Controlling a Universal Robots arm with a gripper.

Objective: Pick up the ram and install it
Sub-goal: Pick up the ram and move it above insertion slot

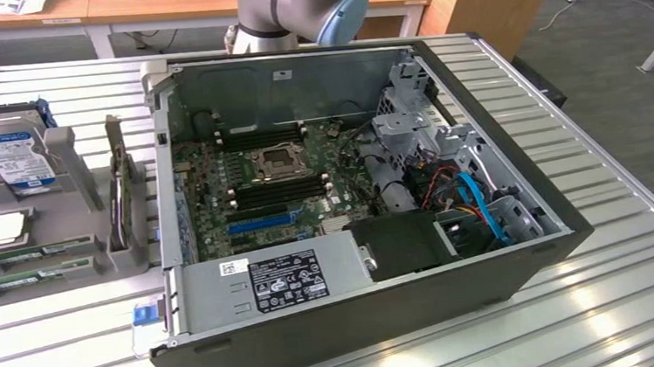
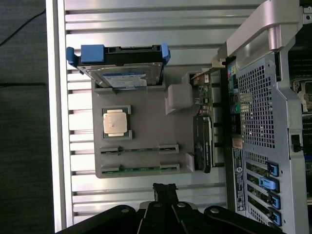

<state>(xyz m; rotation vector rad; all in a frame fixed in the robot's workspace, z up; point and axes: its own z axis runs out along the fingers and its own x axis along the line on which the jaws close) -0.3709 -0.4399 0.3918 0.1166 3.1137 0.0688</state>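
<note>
No lettering is legible. The power supply (image 1: 213,296) carries a black label (image 1: 292,278) with white print and a white sticker (image 1: 232,267); the hard drive (image 1: 12,156) bears a blue-and-white label. All are too small to read.

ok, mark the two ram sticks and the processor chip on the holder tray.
processor chip (image 2: 116,122): wrist view, centre of its silver lid.
ram stick nearer the chip (image 2: 140,149): wrist view, middle of the green edge.
outer ram stick (image 2: 140,169): wrist view, middle of the green edge.
</note>
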